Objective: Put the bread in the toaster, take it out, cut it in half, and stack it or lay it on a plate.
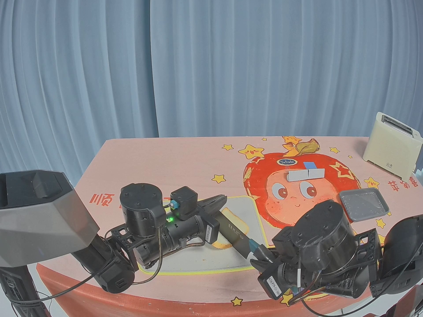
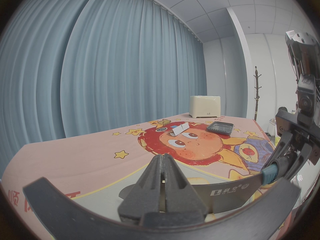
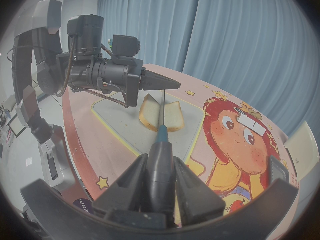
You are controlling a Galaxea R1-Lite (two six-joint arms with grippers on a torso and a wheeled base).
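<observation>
Head view: the right claw (image 1: 263, 254) is clamped on the handle of a knife (image 1: 232, 233). The blade runs out ahead of it across the bread (image 1: 235, 219), which lies on the cutting mat (image 1: 253, 203). The left claw (image 1: 221, 197) is closed with nothing seen in it. Its tip sits just over the slice near the blade's far end, and I cannot tell whether it touches either. Both forearms lie low, the left nearly level and the right tipped down, pointing at each other across the mat. The toaster (image 1: 393, 144) and grey tray (image 1: 363, 204) stand well beyond the right claw.

Left wrist view: the fingers (image 2: 178, 187) meet with only a hairline between them. The blade passes just beneath them and runs back to the right claw (image 2: 286, 159).

Right wrist view: the knife stands edge-down straight ahead of the claw, crossing the slice (image 3: 150, 113) about midway. I cannot tell whether it is cut through. I judge the bread light, soft and easily crushed. It is also likely to slide on the mat under the knife. It wants a light press on its flat top beside the blade. Each half should then be lifted by opposite crust edges with a gentle pinch.
</observation>
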